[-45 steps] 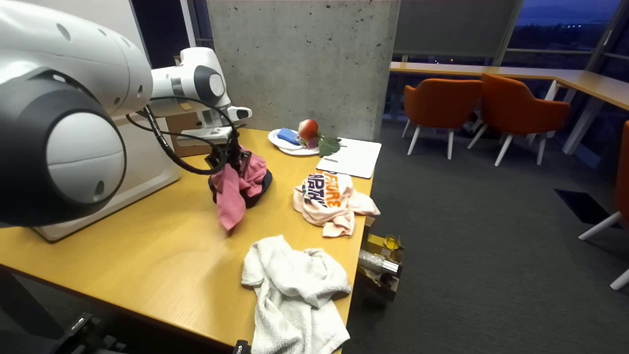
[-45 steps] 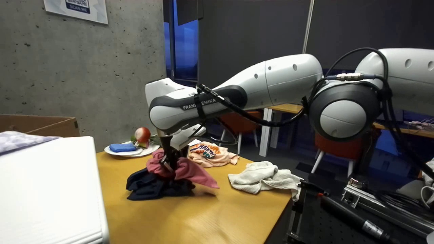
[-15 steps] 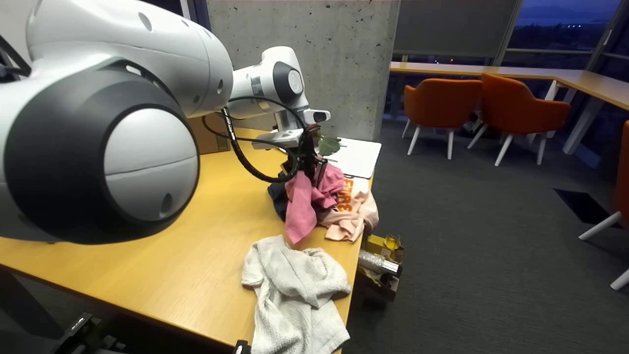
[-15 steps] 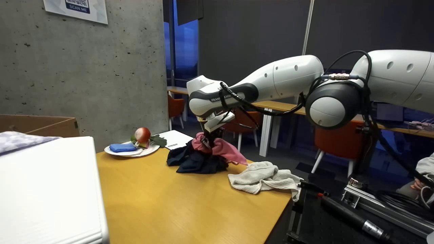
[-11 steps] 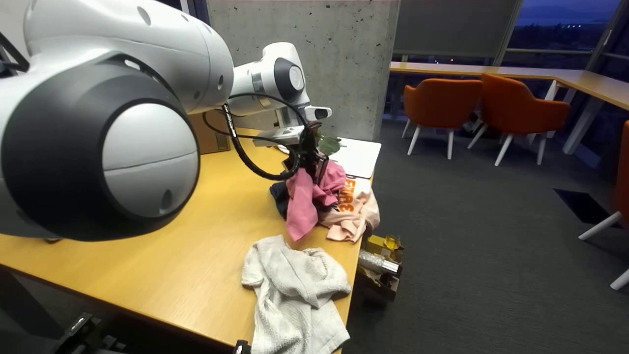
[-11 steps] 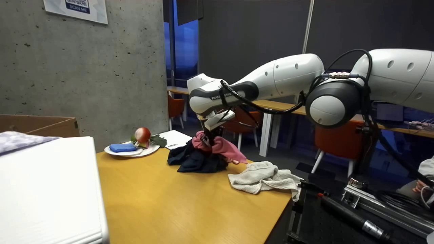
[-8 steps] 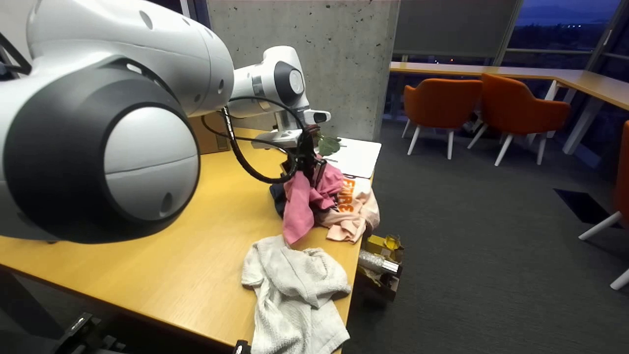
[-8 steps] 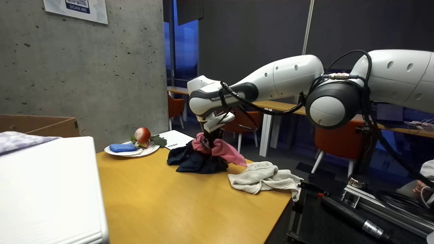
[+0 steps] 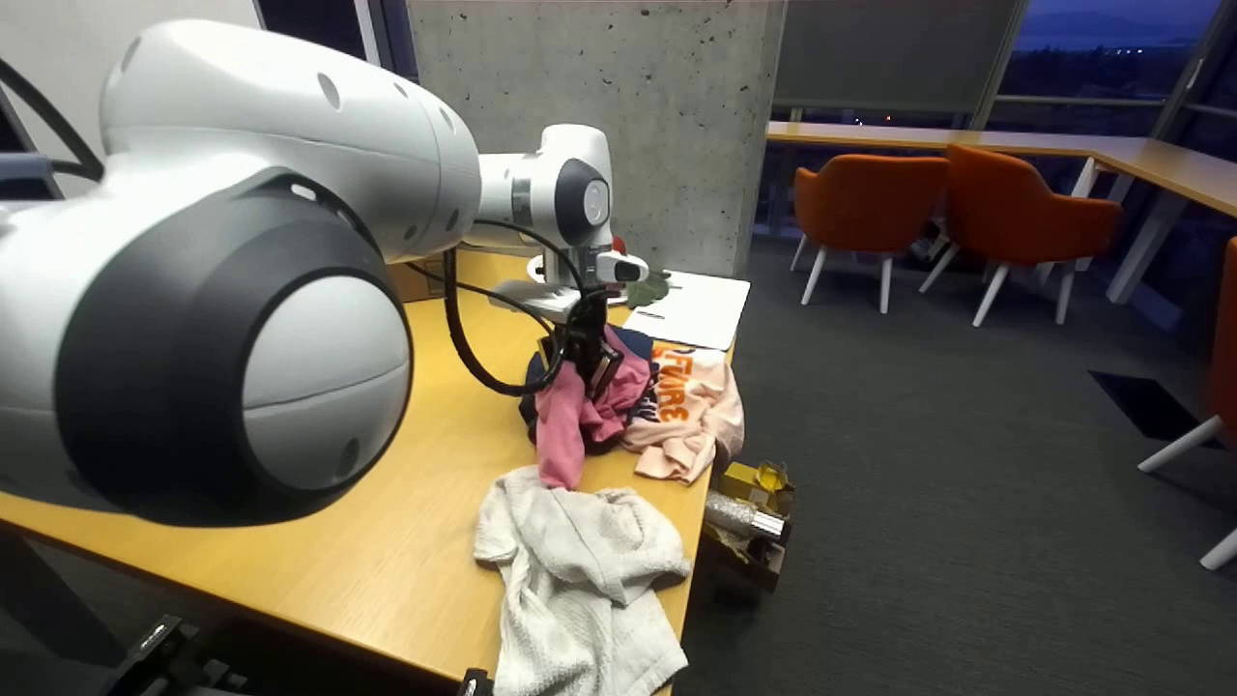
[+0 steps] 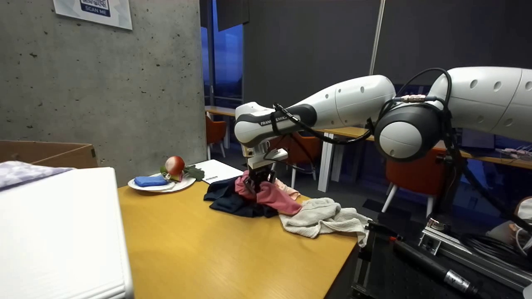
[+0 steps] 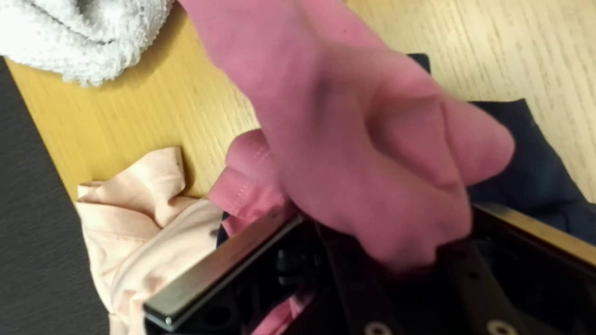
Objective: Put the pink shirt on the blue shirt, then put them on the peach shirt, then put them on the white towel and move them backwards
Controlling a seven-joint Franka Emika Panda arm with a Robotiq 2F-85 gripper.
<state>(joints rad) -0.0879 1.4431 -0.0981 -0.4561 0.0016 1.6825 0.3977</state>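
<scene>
My gripper (image 9: 584, 385) points down into the bunched pink shirt (image 10: 277, 198); in the wrist view (image 11: 384, 218) it is shut on this cloth, its fingertips hidden by folds. The dark blue shirt (image 10: 237, 203) is bunched under and around the pink one and also shows in the wrist view (image 11: 517, 163). The peach shirt (image 9: 691, 411) with printed letters lies beside this pile at the table edge; the pile overlaps its near-arm side. The white towel (image 9: 589, 561) lies crumpled at the front corner. A pink end reaches its edge; I cannot tell whether they touch.
A white plate (image 10: 183, 186) with a blue cloth (image 10: 150, 180) and toy food stands by the concrete pillar. A white board (image 9: 701, 309) lies behind the peach shirt. The table edge (image 9: 698, 527) is close to the peach shirt and towel. An open box (image 9: 749, 522) stands below it.
My gripper has carried the pink and blue shirts across the table to the peach shirt, covering part of it. In the last half second it has lowered and turned more upright.
</scene>
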